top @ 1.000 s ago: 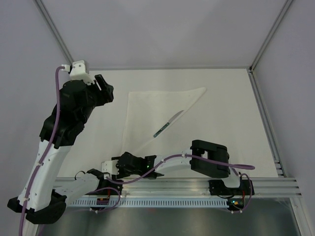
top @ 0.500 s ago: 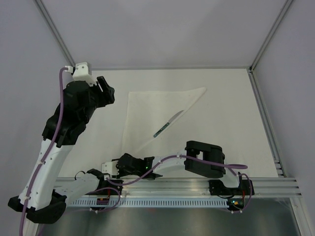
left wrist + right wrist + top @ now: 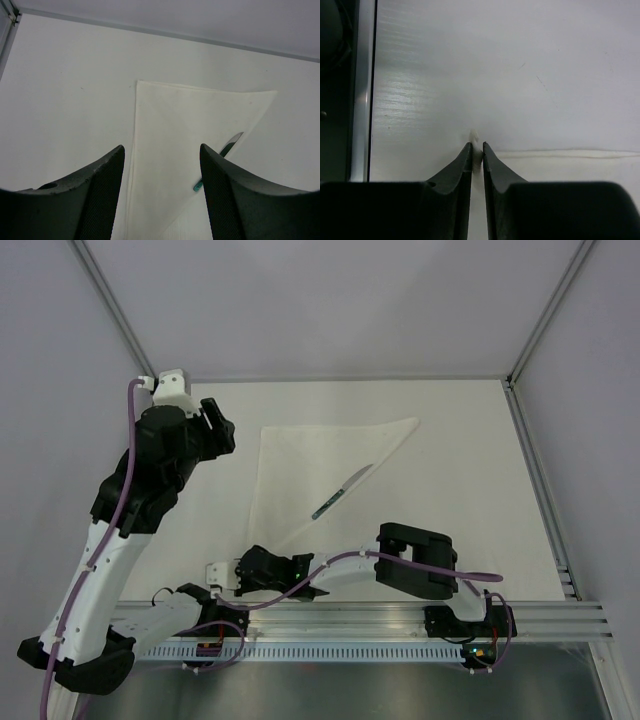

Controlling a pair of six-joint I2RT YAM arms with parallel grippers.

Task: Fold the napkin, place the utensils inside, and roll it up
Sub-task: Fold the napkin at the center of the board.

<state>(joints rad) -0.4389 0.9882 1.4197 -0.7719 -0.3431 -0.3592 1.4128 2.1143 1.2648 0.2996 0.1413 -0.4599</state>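
napkin (image 3: pixel 300 455): white, folded triangle | utensil (image 3: pixel 337 493): slim, along its diagonal edge

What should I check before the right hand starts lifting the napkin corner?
1. Right hand closed on the napkin: ok. The wrist view shows a nub of cloth pinched at the tips, at the near left corner.
2. Both layers caught in the grip: cannot tell.
3. Napkin folded: ok. It lies flat as a triangle.
4. Utensil on the cloth: ok. It lies slanted near the right edge, apart from the gripped corner.
5. All utensils placed: ok. Only one is in view.
6. Left hand out of the way: ok. It is open, off by the far left edge of the cloth, and holds nothing.
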